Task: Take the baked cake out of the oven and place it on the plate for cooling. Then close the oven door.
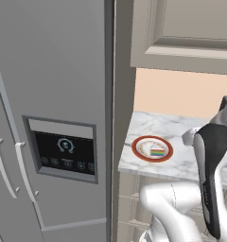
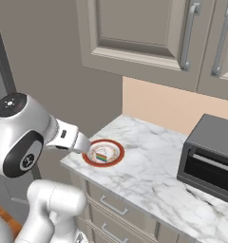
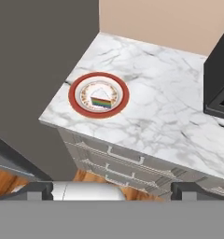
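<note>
Hand view looks down on the cake (image 3: 101,101), a wedge with rainbow-coloured layers, lying on the plate (image 3: 78,105), a small round white plate with a red-orange rim ring. The plate sits flat on the marble counter (image 3: 156,116) near its left front corner, close to the edge. Below the counter edge run grey drawers (image 3: 125,158) with bar handles, and a strip of wooden floor (image 3: 6,179) shows beneath them. At the right edge of that view stands a dark toaster oven (image 3: 219,79), well apart from the plate.

The gripper (image 3: 113,190) hangs above and in front of the counter edge, its two dark fingertips (image 3: 37,190) spread wide apart with nothing between them; it touches neither cake nor plate.

Right base view shows the same plate (image 2: 117,159) with the cake (image 2: 101,155) on it, just beyond the white arm (image 2: 25,130), whose forearm reaches toward it. The grey toaster oven (image 2: 211,154) rests farther right on the counter (image 2: 154,175), and beige wall cabinets (image 2: 135,33) with vertical handles hang above.

Left base view has the plate (image 1: 140,153) and cake (image 1: 157,152) on the counter's (image 1: 158,127) near-left corner, next to a tall grey panel. Left of that stands a steel refrigerator (image 1: 49,71) with a dark dispenser panel (image 1: 64,151) and curved handles (image 1: 25,172).
</note>
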